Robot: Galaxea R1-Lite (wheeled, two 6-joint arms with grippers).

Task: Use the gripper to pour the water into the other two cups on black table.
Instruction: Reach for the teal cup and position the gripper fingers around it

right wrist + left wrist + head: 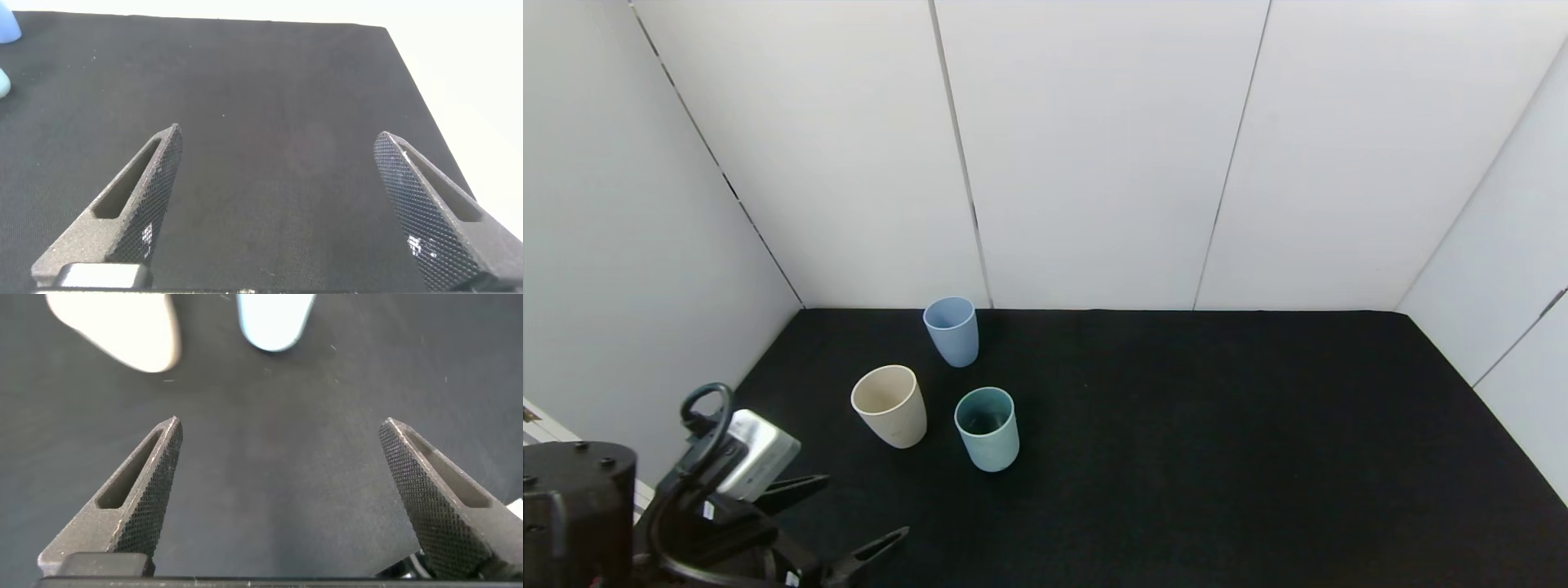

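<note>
White wall panels [1094,155] close in the desk [1176,457] at nine, twelve and three o'clock, with thin dark seams running between them. Matte black cloth covers the desk from wall to wall. The light is even and soft.

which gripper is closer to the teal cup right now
Left. The left gripper is open, low at the near-left of the black table, just short of the teal cup. The right gripper, also open, is out of the head view, over bare cloth.

Lighting you had: bright, even, overhead; faint shadows beneath cups. Beige cup [122,331] blurred and overexposed at left wrist.
</note>
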